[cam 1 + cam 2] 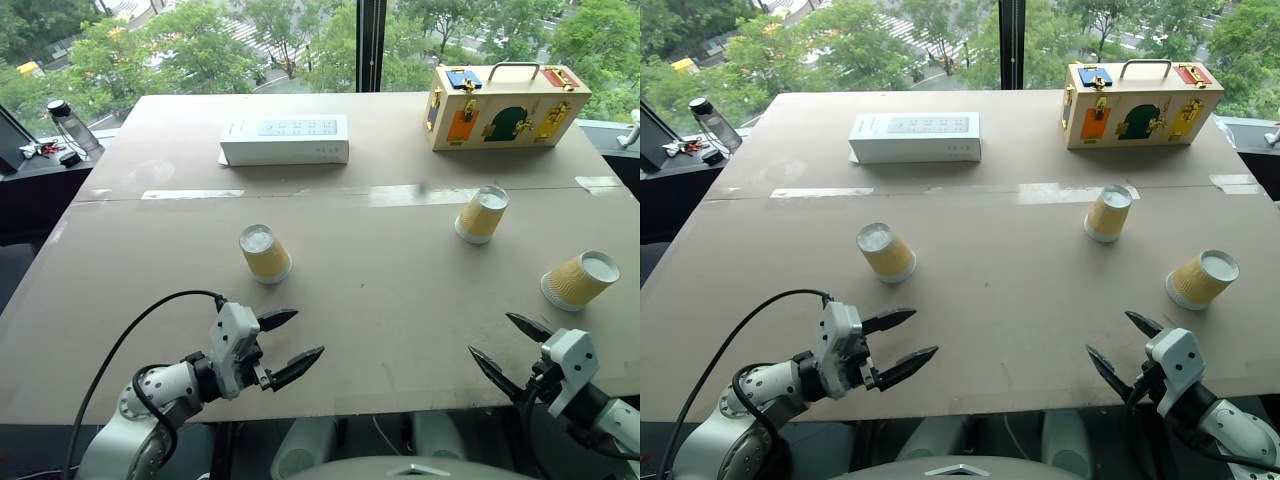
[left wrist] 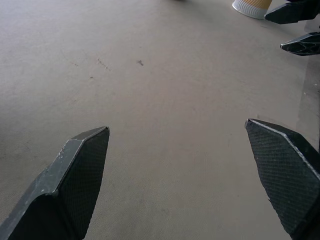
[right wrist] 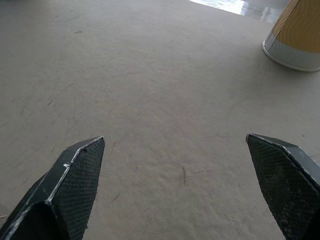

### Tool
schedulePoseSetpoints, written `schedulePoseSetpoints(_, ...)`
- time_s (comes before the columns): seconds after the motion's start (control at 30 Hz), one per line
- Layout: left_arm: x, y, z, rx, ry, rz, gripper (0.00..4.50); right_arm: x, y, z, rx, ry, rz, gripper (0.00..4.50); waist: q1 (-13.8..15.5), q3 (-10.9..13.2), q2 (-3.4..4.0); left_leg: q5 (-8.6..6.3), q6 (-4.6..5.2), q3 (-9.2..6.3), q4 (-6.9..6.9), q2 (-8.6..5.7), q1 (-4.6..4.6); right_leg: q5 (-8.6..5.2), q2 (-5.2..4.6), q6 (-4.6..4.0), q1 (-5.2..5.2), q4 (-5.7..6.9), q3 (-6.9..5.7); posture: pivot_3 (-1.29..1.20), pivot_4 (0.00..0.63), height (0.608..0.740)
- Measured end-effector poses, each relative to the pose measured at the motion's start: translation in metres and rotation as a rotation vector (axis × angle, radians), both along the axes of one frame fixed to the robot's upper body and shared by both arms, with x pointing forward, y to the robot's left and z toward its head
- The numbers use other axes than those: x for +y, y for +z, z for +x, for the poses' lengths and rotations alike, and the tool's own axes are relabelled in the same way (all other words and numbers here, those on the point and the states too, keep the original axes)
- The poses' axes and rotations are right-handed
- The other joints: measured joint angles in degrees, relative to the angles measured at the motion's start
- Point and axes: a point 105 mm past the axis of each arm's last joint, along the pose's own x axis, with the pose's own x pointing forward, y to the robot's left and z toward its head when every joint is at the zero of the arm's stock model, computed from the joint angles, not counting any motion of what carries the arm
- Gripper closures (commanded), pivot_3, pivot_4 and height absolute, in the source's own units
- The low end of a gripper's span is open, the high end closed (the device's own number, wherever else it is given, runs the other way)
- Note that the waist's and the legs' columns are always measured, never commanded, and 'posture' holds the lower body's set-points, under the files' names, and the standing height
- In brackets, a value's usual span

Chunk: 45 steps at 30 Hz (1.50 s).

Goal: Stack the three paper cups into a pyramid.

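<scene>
**Paper cups stand scattered, both grippers empty near the table's front edge**

The three paper cups stand apart from one another on the tan table [image 1: 400,290], each upside down with its white rim on the surface and its white base facing up. The left cup [image 1: 265,253] is on the robot's left half of the table, a little beyond the left gripper [image 1: 288,343]. The middle cup [image 1: 482,214] is farther back on the right half, close to the strip of clear tape [image 1: 300,193] that runs across the table. The right cup [image 1: 580,280] is nearest the right edge, just beyond the right gripper [image 1: 512,346]. No cup touches another, so the pyramid is not yet begun.

The left gripper hangs over the near part of the table, its two black fingers [image 2: 75,175] spread wide with bare tabletop between them. The right gripper hangs over the near right corner, its fingers [image 3: 70,185] likewise spread wide and holding nothing; a cup's rim shows ahead of it in the right wrist view.

At the far side lie a flat white box [image 1: 285,139] on the left and a wooden latch box [image 1: 505,106] with a handle on the right. A dark-capped bottle [image 1: 70,122] stands off the table's far left corner.
</scene>
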Motion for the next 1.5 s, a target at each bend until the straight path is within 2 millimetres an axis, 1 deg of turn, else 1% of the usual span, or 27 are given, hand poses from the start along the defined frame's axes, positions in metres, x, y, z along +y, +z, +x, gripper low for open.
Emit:
schedulePoseSetpoints(0.07, 0.0, 0.0, 0.0, 0.001, 0.001, 0.0, 0.03, 0.0, 0.0, 0.0, -0.003, 0.003, 0.001, 0.0, 0.0, 0.0, 0.0, 0.0, 0.0, 0.0, 0.0, 0.02, 0.0, 0.0, 0.01, 0.0, 0.0, 0.0, 0.0, 0.0, 0.15, 0.74)
schedulePoseSetpoints(0.13, 0.005, 0.005, 0.007, -0.019, 0.058, -0.019, 0.03, 0.007, 0.005, 0.004, -0.035, 0.034, 0.036, 0.0, -0.04, 0.0, 0.0, 0.0, 0.0, 0.01, 0.0, 0.07, 0.01, 0.0, 0.06, 0.0, 0.0, -0.01, 0.01, 0.0, 0.15, 0.74)
schedulePoseSetpoints(0.2, 0.016, 0.013, 0.016, -0.058, 0.173, -0.058, 0.03, 0.024, 0.018, 0.007, -0.069, 0.103, 0.126, 0.0, -0.18, 0.01, 0.02, -0.01, -0.02, 0.07, 0.0, 0.14, 0.02, 0.0, 0.12, 0.0, 0.01, -0.01, 0.09, 0.0, 0.15, 0.74)
schedulePoseSetpoints(0.27, 0.023, 0.015, 0.019, -0.07, 0.239, -0.075, 0.03, 0.036, 0.029, 0.005, -0.089, 0.173, 0.166, 0.0, -0.15, 0.02, 0.03, -0.02, -0.04, 0.07, 0.0, 0.16, 0.02, 0.0, 0.14, 0.0, 0.01, -0.01, 0.09, 0.0, 0.15, 0.74)
schedulePoseSetpoints(0.33, 0.038, 0.014, 0.025, -0.074, 0.36, -0.098, 0.03, 0.052, 0.044, 0.002, -0.105, 0.295, 0.195, 0.0, -0.01, 0.02, 0.03, -0.02, -0.04, 0.07, 0.01, 0.16, 0.0, 0.01, 0.16, 0.0, 0.0, -0.04, 0.09, 0.0, 0.15, 0.74)
schedulePoseSetpoints(0.43, 0.073, 0.015, 0.038, -0.09, 0.556, -0.096, 0.03, 0.069, 0.062, -0.004, -0.122, 0.457, 0.185, 0.0, 0.14, 0.0, -0.06, -0.03, -0.05, -0.01, 0.02, 0.17, -0.01, 0.01, 0.19, 0.01, 0.0, -0.05, -0.02, 0.0, 0.15, 0.74)
schedulePoseSetpoints(0.5, 0.085, 0.018, 0.045, -0.107, 0.594, -0.072, 0.03, 0.073, 0.068, -0.004, -0.129, 0.514, 0.159, 0.0, 0.44, -0.02, -0.1, -0.03, -0.05, -0.02, 0.06, 0.17, -0.01, 0.01, 0.19, 0.01, 0.02, -0.06, -0.06, 0.0, 0.15, 0.74)
schedulePoseSetpoints(0.67, 0.098, 0.026, 0.064, -0.143, 0.585, -0.004, 0.03, 0.077, 0.072, -0.005, -0.147, 0.579, 0.12, 0.0, 0.77, -0.02, -0.12, -0.03, -0.05, -0.02, 0.07, 0.17, -0.03, 0.02, 0.21, 0.01, 0.0, -0.07, -0.07, 0.0, 0.15, 0.74)
schedulePoseSetpoints(0.73, 0.093, 0.036, 0.074, -0.169, 0.518, 0.011, 0.03, 0.077, 0.075, -0.003, -0.165, 0.579, 0.117, 0.0, 0.87, -0.02, -0.12, -0.03, -0.06, -0.02, 0.07, 0.17, -0.02, 0.02, 0.22, 0.01, 0.0, -0.06, -0.07, 0.0, 0.15, 0.74)
schedulePoseSetpoints(0.8, 0.082, 0.047, 0.083, -0.191, 0.423, 0.019, 0.03, 0.077, 0.076, -0.003, -0.173, 0.573, 0.116, 0.0, 1.01, -0.02, -0.12, -0.03, -0.06, 0.01, 0.07, 0.17, -0.02, 0.12, 0.22, 0.17, 0.0, -0.07, -0.04, 0.0, 0.15, 0.74)
schedulePoseSetpoints(0.83, 0.078, 0.049, 0.085, -0.194, 0.394, 0.021, 0.03, 0.077, 0.075, -0.003, -0.172, 0.569, 0.116, 0.0, 1.01, -0.01, -0.11, -0.02, -0.05, 0.01, 0.07, 0.17, -0.03, 0.16, 0.22, 0.2, -0.02, -0.08, -0.04, 0.0, 0.15, 0.74)
schedulePoseSetpoints(0.87, 0.072, 0.049, 0.089, -0.186, 0.344, 0.03, 0.03, 0.076, 0.074, -0.004, -0.169, 0.558, 0.116, 0.0, 1.01, -0.01, -0.11, -0.01, -0.03, 0.02, 0.07, 0.16, -0.03, 0.19, 0.23, 0.14, -0.02, -0.07, -0.03, 0.0, 0.15, 0.74)
schedulePoseSetpoints(0.93, 0.068, 0.046, 0.093, -0.169, 0.299, 0.043, 0.03, 0.074, 0.072, -0.004, -0.168, 0.541, 0.112, 0.0, 0.8, -0.01, -0.1, 0.01, 0.01, 0.01, 0.07, 0.18, -0.05, 0.3, 0.28, -0.03, -0.03, -0.07, 0.0, 0.0, 0.15, 0.74)
schedulePoseSetpoints(1.13, 0.062, 0.042, 0.119, -0.151, 0.22, 0.078, 0.03, 0.073, 0.07, -0.004, -0.18, 0.487, 0.113, 0.0, 0.5, 0.0, -0.11, 0.01, 0.01, -0.03, 0.07, 0.25, -0.04, 0.29, 0.35, -0.01, -0.03, -0.07, -0.04, 0.0, 0.15, 0.74)
schedulePoseSetpoints(1.17, 0.062, 0.041, 0.12, -0.15, 0.212, 0.081, 0.54, 0.073, 0.07, -0.004, -0.182, 0.482, 0.11, 0.0, 0.29, 0.0, -0.11, 0.01, 0.01, -0.02, 0.07, 0.25, -0.04, 0.3, 0.35, -0.01, -0.04, -0.07, -0.02, 0.0, 0.15, 0.74)
schedulePoseSetpoints(1.2, 0.061, 0.041, 0.122, -0.15, 0.208, 0.081, 0.74, 0.072, 0.069, -0.005, -0.181, 0.474, 0.107, 0.0, 0.1, 0.0, -0.1, 0.01, 0.02, -0.02, 0.07, 0.25, -0.05, 0.3, 0.35, -0.01, -0.04, -0.07, -0.01, 0.0, 0.15, 0.74)
schedulePoseSetpoints(1.27, 0.061, 0.041, 0.125, -0.155, 0.197, 0.076, 1.65, 0.071, 0.067, -0.005, -0.175, 0.456, 0.109, 0.0, -0.05, 0.0, -0.11, 0.01, 0.01, -0.02, 0.07, 0.27, -0.08, 0.3, 0.37, -0.03, -0.15, -0.07, 0.0, 0.0, 0.15, 0.74)
schedulePoseSetpoints(1.4, 0.056, 0.045, 0.126, -0.171, 0.154, 0.057, 1.65, 0.07, 0.065, -0.007, -0.166, 0.43, 0.109, 0.0, -0.01, 0.0, -0.11, 0.01, 0.01, -0.02, 0.07, 0.29, -0.15, 0.31, 0.37, -0.03, -0.2, -0.07, 0.01, 0.0, 0.15, 0.74)
schedulePoseSetpoints(1.5, 0.046, 0.055, 0.129, -0.198, 0.096, 0.037, 1.65, 0.069, 0.065, -0.006, -0.17, 0.4, 0.116, 0.0, 0.12, 0.0, -0.12, 0.02, 0.02, -0.03, 0.07, 0.29, -0.15, 0.31, 0.37, -0.03, -0.2, -0.07, -0.01, 0.0, 0.15, 0.74)
